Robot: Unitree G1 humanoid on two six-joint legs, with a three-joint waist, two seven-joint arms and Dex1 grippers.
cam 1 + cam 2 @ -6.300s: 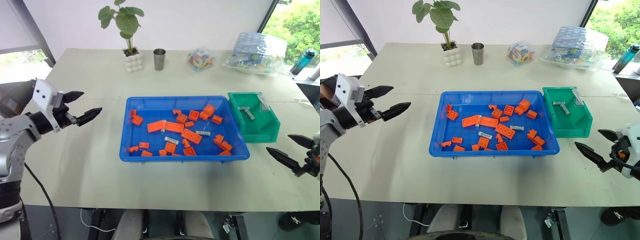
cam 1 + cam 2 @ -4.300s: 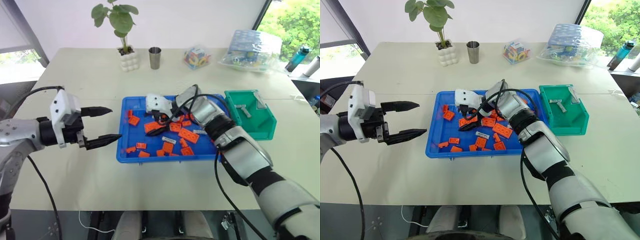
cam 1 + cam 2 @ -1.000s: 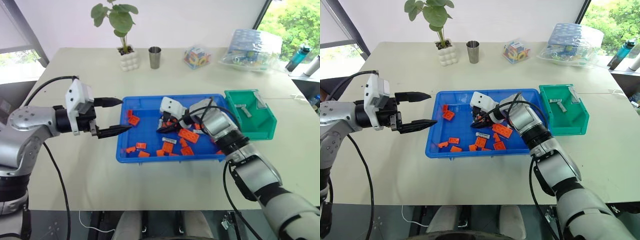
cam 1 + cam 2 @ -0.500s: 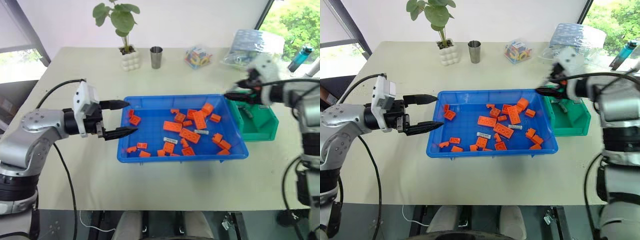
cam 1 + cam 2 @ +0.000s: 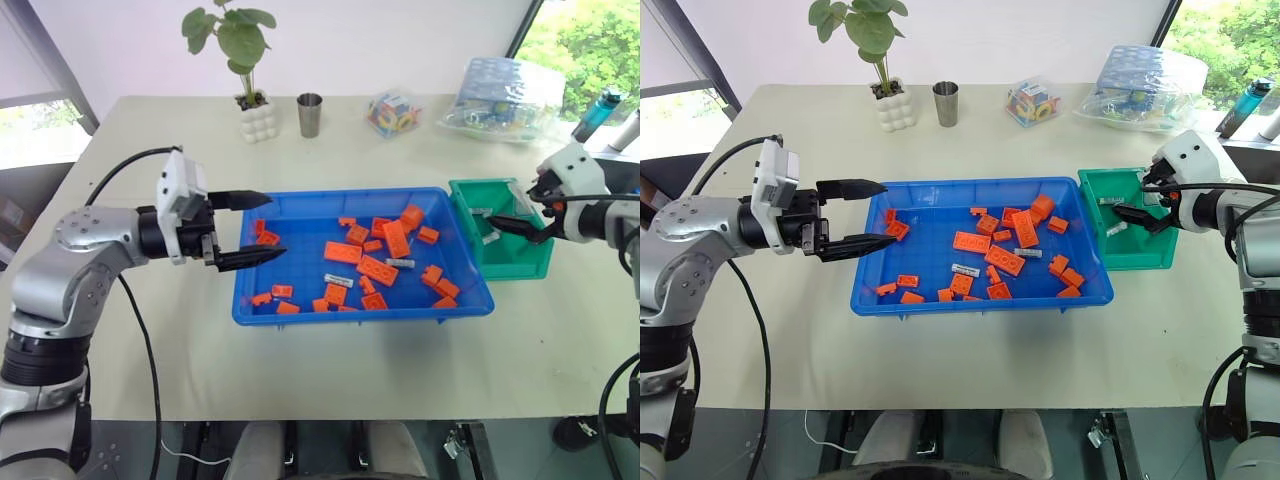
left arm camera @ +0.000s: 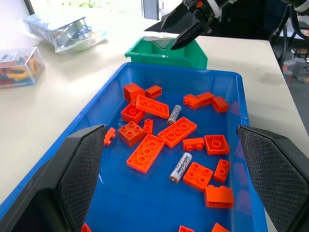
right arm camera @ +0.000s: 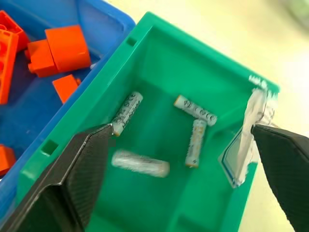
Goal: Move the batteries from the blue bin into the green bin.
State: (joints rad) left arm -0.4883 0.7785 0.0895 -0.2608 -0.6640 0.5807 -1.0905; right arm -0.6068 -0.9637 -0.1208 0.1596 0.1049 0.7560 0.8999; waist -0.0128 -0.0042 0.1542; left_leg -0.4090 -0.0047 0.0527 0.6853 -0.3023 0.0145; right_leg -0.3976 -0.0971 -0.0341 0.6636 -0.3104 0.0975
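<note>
The blue bin (image 5: 350,316) sits mid-table, holding orange bricks (image 5: 343,252) and two slim silver batteries (image 5: 343,281) (image 5: 404,264), also seen in the left wrist view (image 6: 180,167). My left gripper (image 5: 274,226) hovers open at the bin's left rim, holding nothing. The green bin (image 5: 512,268) stands against the blue bin's right side. My right gripper (image 5: 510,207) hangs open just above it, empty. Inside the green bin (image 7: 77,140) lie several batteries (image 7: 195,110), one of them blurred (image 7: 140,163).
Along the table's far edge stand a potted plant (image 5: 265,120), a metal cup (image 5: 309,114), a clear box of coloured toys (image 5: 395,112) and a plastic bag of parts (image 5: 510,92). A white label card (image 7: 246,140) leans in the green bin's corner.
My right gripper swung from inside the blue bin across to above the green bin and opened. The left gripper edged slightly toward the blue bin.
</note>
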